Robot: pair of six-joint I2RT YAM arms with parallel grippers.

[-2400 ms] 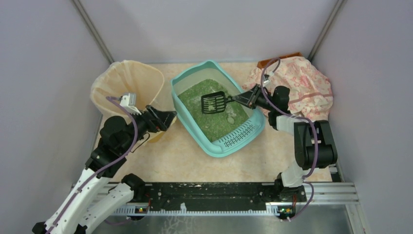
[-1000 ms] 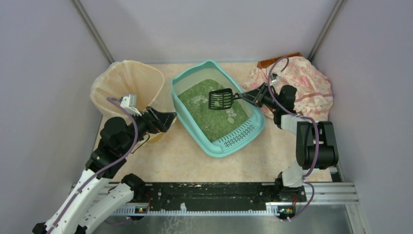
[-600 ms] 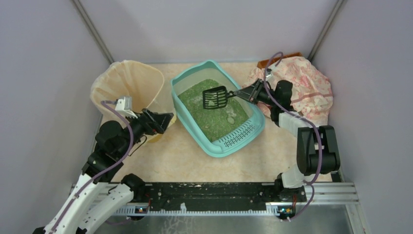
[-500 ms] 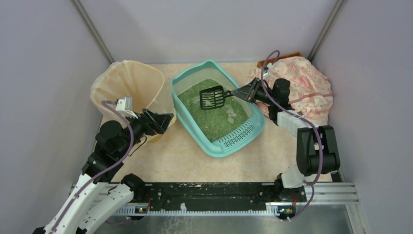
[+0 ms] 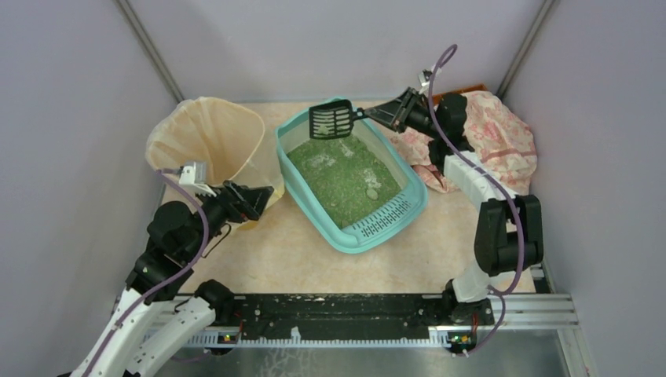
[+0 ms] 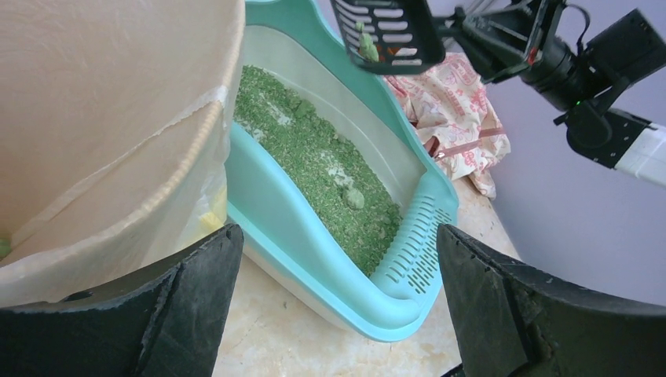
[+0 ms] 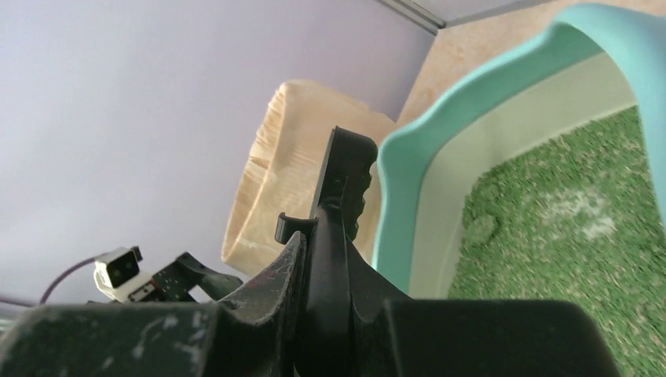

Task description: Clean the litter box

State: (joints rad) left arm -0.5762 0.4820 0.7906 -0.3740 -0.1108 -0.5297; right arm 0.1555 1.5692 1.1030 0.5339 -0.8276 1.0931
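The one teal litter box sits in the middle, between one beige bin and one pink cloth. The right gripper is clamped on the one black scoop, which was low over the green bits a moment ago and is now up over the far rim; the left wrist view shows the green lump in it. The left gripper hangs by the bin, fingers wide apart.

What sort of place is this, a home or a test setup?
Probably a robot test booth, not a home: plain lilac walls close in a tabletop, two arms are bolted to a rail, with a litter box and lined bin as props.
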